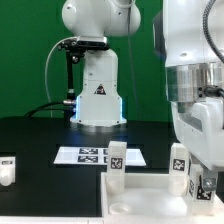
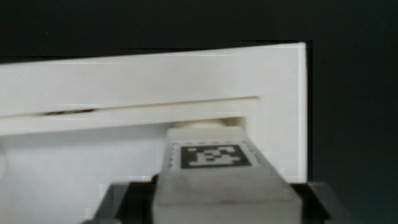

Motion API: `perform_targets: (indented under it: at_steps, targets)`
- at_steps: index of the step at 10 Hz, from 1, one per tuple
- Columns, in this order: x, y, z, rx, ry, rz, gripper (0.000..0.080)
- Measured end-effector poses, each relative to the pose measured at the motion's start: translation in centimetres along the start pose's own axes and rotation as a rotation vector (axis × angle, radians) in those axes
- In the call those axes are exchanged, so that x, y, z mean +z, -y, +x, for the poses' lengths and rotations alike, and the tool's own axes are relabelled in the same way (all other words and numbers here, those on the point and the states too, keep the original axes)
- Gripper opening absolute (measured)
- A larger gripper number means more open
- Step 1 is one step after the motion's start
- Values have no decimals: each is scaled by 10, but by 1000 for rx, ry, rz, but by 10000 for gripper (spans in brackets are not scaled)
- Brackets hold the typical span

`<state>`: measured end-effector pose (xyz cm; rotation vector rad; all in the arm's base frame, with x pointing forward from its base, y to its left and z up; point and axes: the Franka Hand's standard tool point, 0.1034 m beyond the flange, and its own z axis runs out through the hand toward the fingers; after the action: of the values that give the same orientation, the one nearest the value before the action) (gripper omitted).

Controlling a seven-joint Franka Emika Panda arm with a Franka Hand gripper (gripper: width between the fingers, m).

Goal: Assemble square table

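Note:
The white square tabletop [image 1: 140,195] lies at the front of the exterior view, its raised rim up. Two white legs stand on its far edge, one [image 1: 117,158] toward the exterior view's left and one [image 1: 180,166] toward its right. A third leg [image 1: 8,168] lies alone on the black table at the far left. In the wrist view my gripper [image 2: 217,208] straddles a tagged leg [image 2: 215,160] that stands at a corner of the tabletop [image 2: 107,150]. The jaws are opening around the leg.
The marker board [image 1: 88,155] lies flat on the black table behind the tabletop. A robot base [image 1: 97,95] stands at the back centre before a green backdrop. My arm [image 1: 195,100] fills the exterior view's right side.

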<state>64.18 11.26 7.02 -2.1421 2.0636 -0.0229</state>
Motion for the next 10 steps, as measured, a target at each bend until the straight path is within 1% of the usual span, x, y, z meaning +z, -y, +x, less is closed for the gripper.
perform_targets:
  at_steps: [1, 2, 3, 4, 6, 7, 8, 9, 10]
  targets:
    - [0, 2, 2, -206, -11, 29, 368]
    - [1, -2, 1, -375, -15, 31, 501]
    - [2, -4, -2, -490, -14, 23, 617]
    - [2, -4, -2, -546, -15, 23, 617]
    - [3, -4, 0, -692, -20, 20, 648]
    - [4, -6, 1, -855, -26, 12, 648]
    - [9, -10, 1, -1068, -25, -7, 648]
    - [12, -16, 1, -1246, -11, -57, 648]
    - [11, -14, -2, -1300, -28, -66, 648]
